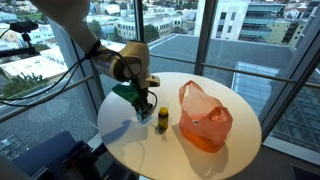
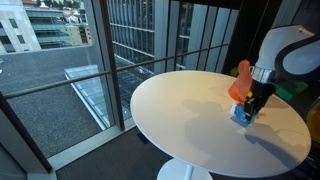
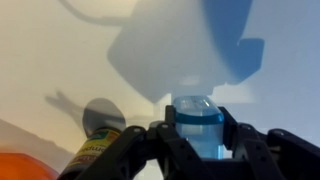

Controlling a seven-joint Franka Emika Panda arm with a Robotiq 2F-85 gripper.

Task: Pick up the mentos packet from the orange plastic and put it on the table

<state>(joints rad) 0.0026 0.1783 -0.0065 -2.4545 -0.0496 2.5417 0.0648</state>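
Observation:
The mentos packet is a small translucent blue container. It stands between my gripper's black fingers, which are shut on its sides. In both exterior views the gripper is low over the round white table, with the blue packet at or just above the tabletop. The orange plastic bag lies on the table to one side of the gripper, apart from it. It also shows in an exterior view behind the arm and at the bottom corner of the wrist view.
A small dark bottle with a yellow label stands on the table between the gripper and the orange bag, close to the fingers. Glass windows surround the table. The table edge is near the gripper.

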